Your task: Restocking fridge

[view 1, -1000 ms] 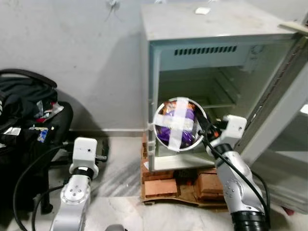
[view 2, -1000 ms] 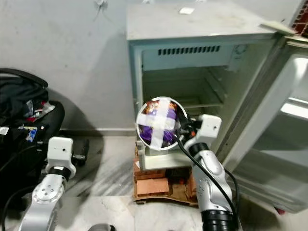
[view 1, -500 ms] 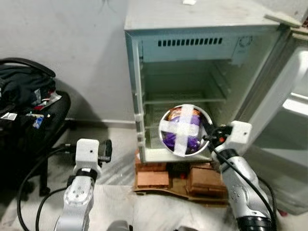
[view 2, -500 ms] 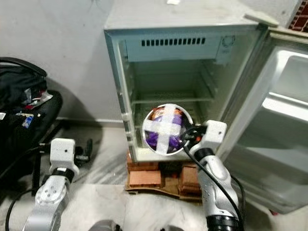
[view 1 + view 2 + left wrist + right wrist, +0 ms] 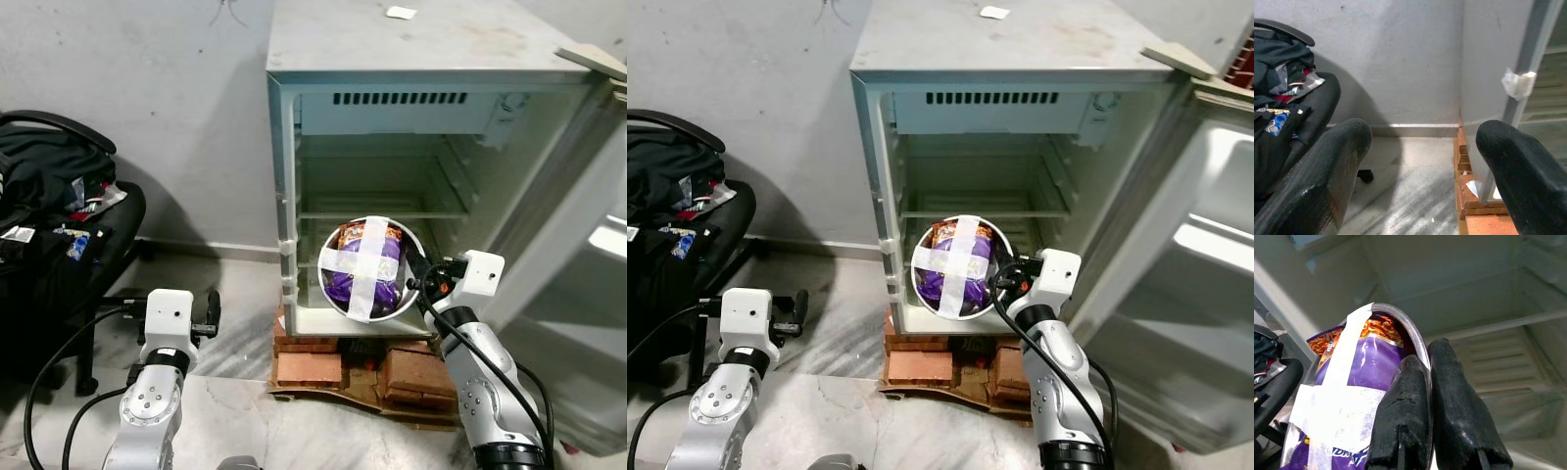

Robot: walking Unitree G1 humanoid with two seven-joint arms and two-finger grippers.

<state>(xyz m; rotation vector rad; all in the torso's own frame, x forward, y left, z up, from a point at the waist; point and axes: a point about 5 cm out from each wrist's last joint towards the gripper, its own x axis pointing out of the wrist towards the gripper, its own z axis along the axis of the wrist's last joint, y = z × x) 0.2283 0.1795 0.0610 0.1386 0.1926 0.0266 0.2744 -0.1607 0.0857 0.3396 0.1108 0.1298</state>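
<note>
Head views. Your right gripper (image 5: 419,277) is raised at the mouth of the open fridge (image 5: 411,59), level with its lower compartment. It pinches the rim of a metal bowl (image 5: 955,265), which stands on edge just to the gripper's left, its opening facing you. Inside the bowl is a purple and orange snack packet (image 5: 364,269), strapped in by a cross of white tape (image 5: 952,262); the tape covers the print, so the packet's label cannot be read. The bowl hides the lower left of the fridge floor behind it. Above the gripper is a wire shelf (image 5: 377,211), with the vent slots higher still. The fridge door (image 5: 1190,284) swings out to the gripper's right and is cut off by the picture edge. Below the gripper are the bricks (image 5: 309,364) and cardboard that carry the fridge. Your left gripper (image 5: 209,315) sits low and well to the left, with a chair (image 5: 93,250) heaped with dark clothes beyond it, partly cut off.

Left wrist view. The two black fingers (image 5: 1327,171) are spread wide with nothing between them. Ahead of them are the wall, the grey floor, the chair and the fridge's side; a scrap of tape clings to the fridge's front edge.

Right wrist view. The fingers (image 5: 1403,416) are pressed together on the bowl's rim, one on each side of it. The bowl's lower part is cut off.
</note>
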